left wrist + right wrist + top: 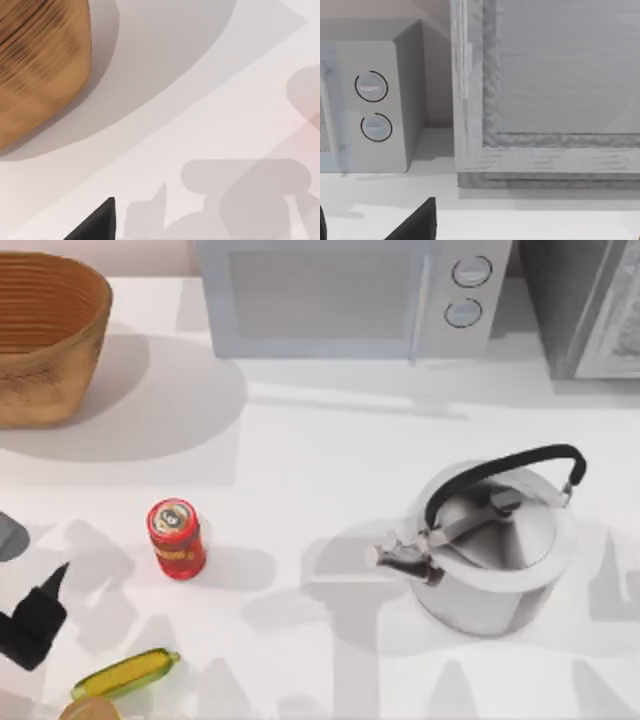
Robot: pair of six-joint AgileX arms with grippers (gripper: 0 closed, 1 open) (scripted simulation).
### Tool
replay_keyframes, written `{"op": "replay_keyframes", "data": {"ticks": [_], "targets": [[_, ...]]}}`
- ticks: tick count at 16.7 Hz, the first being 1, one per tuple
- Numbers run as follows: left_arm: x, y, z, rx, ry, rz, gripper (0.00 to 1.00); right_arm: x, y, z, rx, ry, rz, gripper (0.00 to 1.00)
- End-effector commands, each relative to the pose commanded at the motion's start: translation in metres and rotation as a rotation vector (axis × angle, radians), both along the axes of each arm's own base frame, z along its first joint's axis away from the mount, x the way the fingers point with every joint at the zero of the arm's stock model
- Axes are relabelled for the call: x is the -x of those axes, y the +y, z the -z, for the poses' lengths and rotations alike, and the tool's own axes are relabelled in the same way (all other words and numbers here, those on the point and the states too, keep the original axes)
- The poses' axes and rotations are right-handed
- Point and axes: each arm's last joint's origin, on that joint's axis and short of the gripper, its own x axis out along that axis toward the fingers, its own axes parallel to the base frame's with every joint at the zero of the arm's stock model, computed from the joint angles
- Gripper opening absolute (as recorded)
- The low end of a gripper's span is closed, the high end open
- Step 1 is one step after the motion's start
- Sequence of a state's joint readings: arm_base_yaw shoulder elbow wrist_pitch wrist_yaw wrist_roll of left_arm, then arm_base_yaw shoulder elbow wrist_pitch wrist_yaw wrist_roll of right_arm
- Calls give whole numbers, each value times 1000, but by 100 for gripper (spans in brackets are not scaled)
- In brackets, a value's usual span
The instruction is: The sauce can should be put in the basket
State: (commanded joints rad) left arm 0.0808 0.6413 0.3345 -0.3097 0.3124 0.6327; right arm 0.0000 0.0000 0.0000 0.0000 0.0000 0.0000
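The sauce can [176, 538] is a small red can with a silver-rimmed top, standing upright on the white table left of centre. The basket [45, 335] is a wide tan wicker bowl at the far left back corner; its woven wall [40, 65] also fills a corner of the left wrist view. My left gripper [35, 615] is a black shape at the table's left edge, to the left of the can and nearer the front, apart from it; a dark piece of it [97, 222] shows in its wrist view. A dark part of my right gripper [420, 220] faces the appliances.
A shiny steel kettle [495, 550] with a black handle stands at the right. A yellow-green corn cob [125, 673] lies near the front left, with a tan round object [90, 710] beside it. A microwave [350, 295] and a grey appliance [590, 305] line the back edge.
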Motion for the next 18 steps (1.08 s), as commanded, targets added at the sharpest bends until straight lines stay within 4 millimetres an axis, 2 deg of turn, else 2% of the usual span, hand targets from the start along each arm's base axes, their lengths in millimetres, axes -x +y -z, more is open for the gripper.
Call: {"op": "replay_keyframes", "data": {"ticks": [4,8,13,18], "targets": [[-37,3,1,-59,186,328,100,0,0,0,0,0,0,100],[-80,9,19,17,277,656,100,0,0,0,0,0,0,100],[-125,21,62,235,234,928,100,0,0,0,0,0,0,100],[-148,34,112,447,119,995,100,0,0,0,0,0,0,100]]}}
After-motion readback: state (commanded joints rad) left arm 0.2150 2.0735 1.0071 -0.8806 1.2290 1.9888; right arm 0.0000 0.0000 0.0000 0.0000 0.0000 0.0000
